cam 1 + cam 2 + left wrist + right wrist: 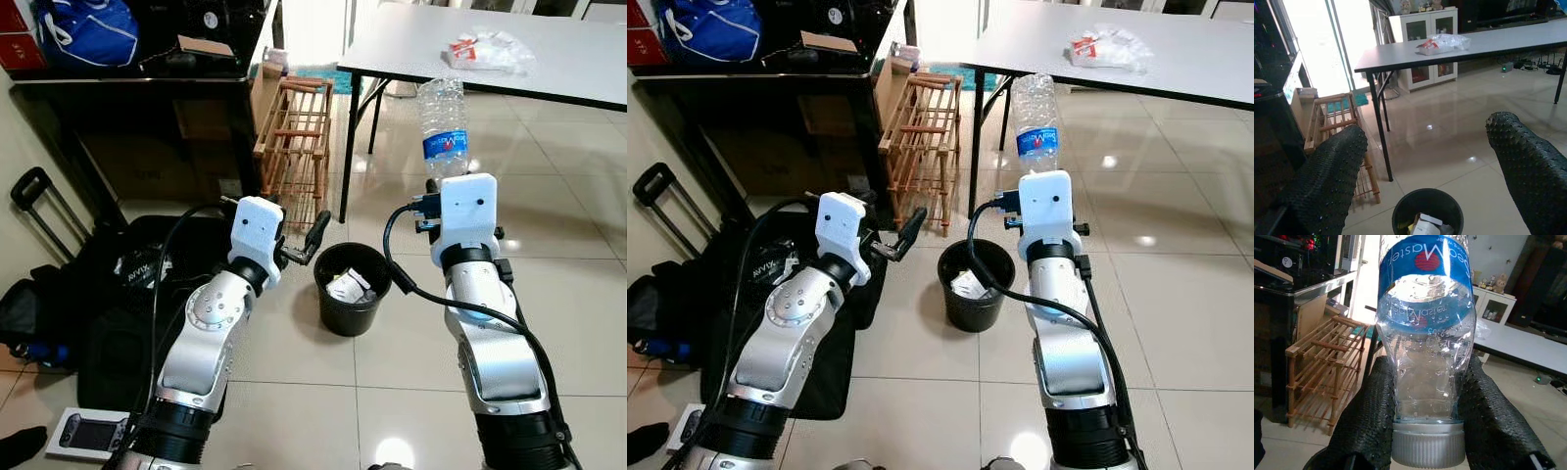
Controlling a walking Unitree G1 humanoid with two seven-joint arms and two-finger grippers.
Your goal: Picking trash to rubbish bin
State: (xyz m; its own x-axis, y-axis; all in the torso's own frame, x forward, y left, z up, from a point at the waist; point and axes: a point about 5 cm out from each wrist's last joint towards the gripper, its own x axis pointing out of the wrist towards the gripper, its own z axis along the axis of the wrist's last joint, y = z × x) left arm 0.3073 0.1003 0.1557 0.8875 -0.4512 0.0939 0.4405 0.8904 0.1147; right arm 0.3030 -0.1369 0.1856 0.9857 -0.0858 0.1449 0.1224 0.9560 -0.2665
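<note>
I have the right end effector (1425, 431) pinching the plastic bottle (444, 127) by its capped neck, above and beside the rubbish bin (352, 289). Release here and it likely misses the rim. Left end effector (312, 240) is spread, empty.

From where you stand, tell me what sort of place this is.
Probably a home living room: tiled floor, a grey table, a wooden rack, a white cabinet with toys on top, and a suitcase on the floor.
</note>
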